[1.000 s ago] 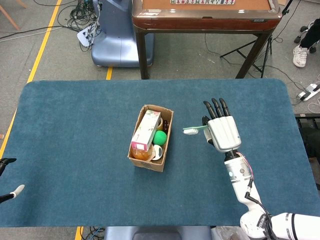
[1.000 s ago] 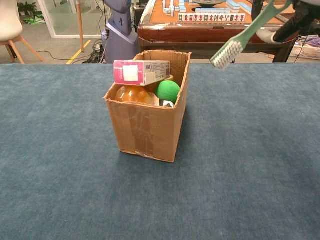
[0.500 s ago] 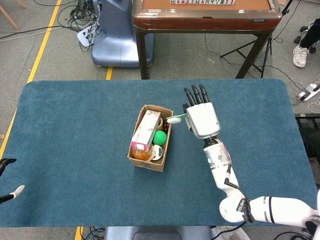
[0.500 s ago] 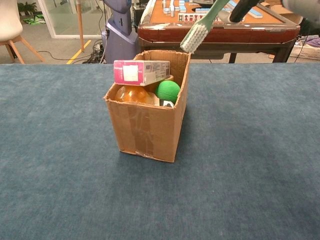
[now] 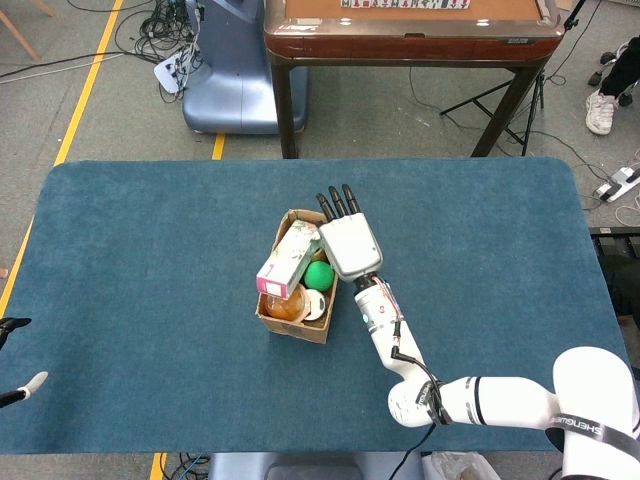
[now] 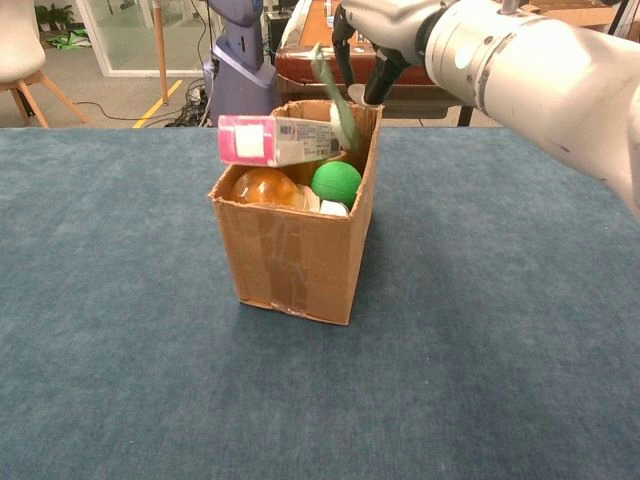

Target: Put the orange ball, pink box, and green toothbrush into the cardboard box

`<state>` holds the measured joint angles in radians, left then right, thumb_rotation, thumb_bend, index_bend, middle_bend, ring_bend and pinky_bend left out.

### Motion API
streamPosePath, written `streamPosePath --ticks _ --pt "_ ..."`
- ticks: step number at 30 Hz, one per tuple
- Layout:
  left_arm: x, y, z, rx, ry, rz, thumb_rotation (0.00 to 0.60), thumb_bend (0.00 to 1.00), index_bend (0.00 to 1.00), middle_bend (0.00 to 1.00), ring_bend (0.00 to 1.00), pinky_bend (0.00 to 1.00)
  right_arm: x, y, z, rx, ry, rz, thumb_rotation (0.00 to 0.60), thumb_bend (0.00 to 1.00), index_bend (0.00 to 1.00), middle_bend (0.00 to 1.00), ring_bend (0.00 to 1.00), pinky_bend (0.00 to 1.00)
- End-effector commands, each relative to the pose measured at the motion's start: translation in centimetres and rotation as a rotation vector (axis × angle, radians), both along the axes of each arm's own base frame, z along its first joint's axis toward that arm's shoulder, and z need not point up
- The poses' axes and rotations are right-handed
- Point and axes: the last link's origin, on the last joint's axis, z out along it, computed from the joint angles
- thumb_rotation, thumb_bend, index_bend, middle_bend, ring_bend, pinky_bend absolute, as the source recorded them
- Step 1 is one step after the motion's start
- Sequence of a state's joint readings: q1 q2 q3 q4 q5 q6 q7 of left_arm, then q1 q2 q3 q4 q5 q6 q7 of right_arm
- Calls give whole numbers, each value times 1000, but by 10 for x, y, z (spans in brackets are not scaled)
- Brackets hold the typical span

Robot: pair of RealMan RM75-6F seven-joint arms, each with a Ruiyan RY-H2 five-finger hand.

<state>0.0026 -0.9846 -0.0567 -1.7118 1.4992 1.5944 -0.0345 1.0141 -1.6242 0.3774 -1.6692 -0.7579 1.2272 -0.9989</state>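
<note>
I have the right hand (image 5: 349, 243) positioned over the far right corner of the cardboard box (image 6: 300, 255), which stands on the blue table (image 5: 150, 260). In the chest view the right hand (image 6: 385, 25) sits just above the box rim, and its dark fingers (image 6: 381, 75) point down toward the opening. The green toothbrush (image 6: 335, 100) hangs tilted below the fingers, with its lower end inside the box, just beside the right wall. I cannot tell whether the fingers pinch the handle or whether it is free of them; the contact point is blurred.

The pink box (image 6: 275, 140) lies across the top of the contents, with its left end projecting past the left wall. From the head view the pink box (image 5: 288, 260) runs lengthwise along the left half of the opening. The orange ball (image 6: 262, 187) rests beneath it at the near left corner. A green ball (image 6: 336, 183) sits beside it, against the right wall.

The fingertips of the left hand (image 5: 20, 385) show only at the left edge of the head view, well apart from the box. It is open and empty.
</note>
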Motion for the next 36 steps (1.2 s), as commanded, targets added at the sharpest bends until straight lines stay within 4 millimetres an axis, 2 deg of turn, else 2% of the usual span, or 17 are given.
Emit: streamPosePath --ticks 1,4,6,10,14,20,26,36 --pt "0 -1 1 3 -2 -3 600 112 258 278 259 416 1 6 0 14 3 8 600 228 453 118 0 0" --pt "1 -1 1 3 -3 -4 600 112 258 278 258 416 1 10 6 12 2 16 600 91 363 117 0 0" --pt "0 0 1 2 -3 -3 600 112 258 278 258 416 1 12 11 5 -3 23 600 39 323 116 0 0" --pt "0 1 1 3 -1 1 600 112 258 278 259 416 0 19 25 -20 -12 44 600 8 291 116 0 0" --pt "-1 1 1 1 1 6 600 112 258 278 259 416 -10 26 45 -71 -6 50 600 7 290 116 0 0" --pt "-3 2 0 2 8 15 600 112 258 278 259 416 -52 40 77 -146 17 -10 600 7 291 117 0 0" --pt "-3 4 -3 -1 20 18 600 112 258 278 258 416 -108 59 107 -187 20 -100 600 8 291 126 0 0" --pt "2 6 -13 -16 32 -36 600 112 270 278 258 416 -180 98 131 -191 -15 -222 600 9 291 128 0 0"
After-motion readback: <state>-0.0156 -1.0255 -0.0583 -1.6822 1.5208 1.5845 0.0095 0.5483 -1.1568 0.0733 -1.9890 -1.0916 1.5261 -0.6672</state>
